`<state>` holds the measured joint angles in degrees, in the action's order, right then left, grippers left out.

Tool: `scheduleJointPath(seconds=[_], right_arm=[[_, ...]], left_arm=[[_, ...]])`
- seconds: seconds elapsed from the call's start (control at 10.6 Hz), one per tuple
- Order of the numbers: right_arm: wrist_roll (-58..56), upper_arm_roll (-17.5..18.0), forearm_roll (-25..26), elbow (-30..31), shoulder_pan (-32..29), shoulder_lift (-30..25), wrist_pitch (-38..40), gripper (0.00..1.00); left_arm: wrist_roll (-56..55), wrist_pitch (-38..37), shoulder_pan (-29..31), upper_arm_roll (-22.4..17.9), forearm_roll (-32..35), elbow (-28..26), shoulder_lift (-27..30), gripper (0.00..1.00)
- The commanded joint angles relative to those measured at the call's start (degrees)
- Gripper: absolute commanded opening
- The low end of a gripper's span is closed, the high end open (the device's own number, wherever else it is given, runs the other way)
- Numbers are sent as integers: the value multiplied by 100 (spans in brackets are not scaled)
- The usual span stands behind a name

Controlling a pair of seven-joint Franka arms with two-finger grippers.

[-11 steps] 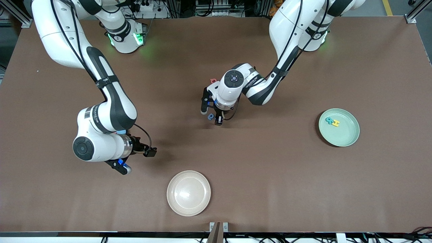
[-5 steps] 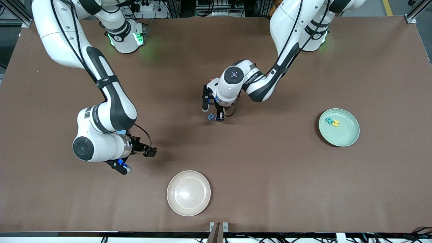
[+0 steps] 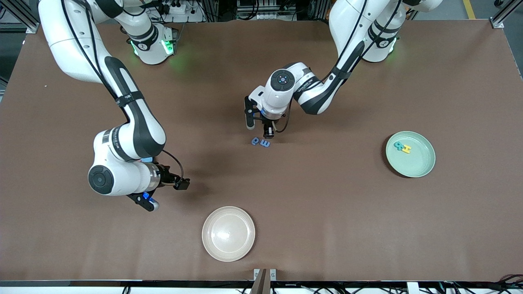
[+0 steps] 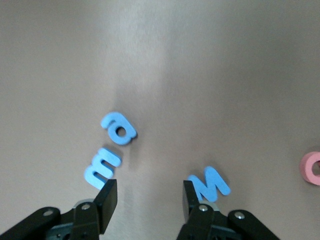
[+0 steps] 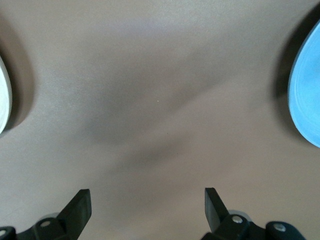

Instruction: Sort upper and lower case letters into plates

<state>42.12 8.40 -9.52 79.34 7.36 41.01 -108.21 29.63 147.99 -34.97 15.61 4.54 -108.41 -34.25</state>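
My left gripper [image 3: 258,127] is open and empty, low over the table's middle. In the left wrist view my left gripper [image 4: 149,196] has a blue "a" [image 4: 119,128] and a blue "m" [image 4: 102,167] just ahead of one finger. A blue "M" [image 4: 210,183] lies by the other finger and a pink-red letter [image 4: 311,167] at the frame's edge. The front view shows the "a" [image 3: 255,141] and "m" [image 3: 265,143]. The mint green plate [image 3: 421,163] holds a teal letter [image 3: 397,145] and a yellow letter [image 3: 405,149]. My right gripper [image 3: 165,194] is open and empty beside the blue plate [image 5: 307,100].
A cream-beige plate [image 3: 228,233] lies near the front edge; its rim [image 5: 4,95] shows in the right wrist view. The right arm's wrist hides most of the blue plate in the front view. The right gripper [image 5: 147,205] is over bare brown tabletop.
My left gripper has drawn back toward the robots' bases, away from the blue "a", and uncovered the blue "m" beside it. The right arm has not moved.
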Motion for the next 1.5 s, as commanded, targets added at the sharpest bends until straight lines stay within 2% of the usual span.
scheduleJointPath(seconds=[0.0, 0.38, 0.85, 1.22, 1.41], right_arm=[[68, -5, -24, 100, 29, -67, -34, 100], [77, -13, 3, 100, 81, -50, -43, 100], [357, -5, -41, 144, 292, -41, -262, 100], [938, 13, -59, 143, 767, -50, -315, 100], [1174, 13, -59, 152, 907, -23, -489, 100]], left_arm=[[-588, -33, -1, 21, 65, -242, 173, 61], [-1380, -33, -36, 196, 100, -329, 147, 60], [-1688, -33, -150, 179, 135, -409, 94, 60], [-2005, -33, -159, 179, 731, -383, -3, 60], [-2014, -33, -159, 179, 794, -383, -29, 60]])
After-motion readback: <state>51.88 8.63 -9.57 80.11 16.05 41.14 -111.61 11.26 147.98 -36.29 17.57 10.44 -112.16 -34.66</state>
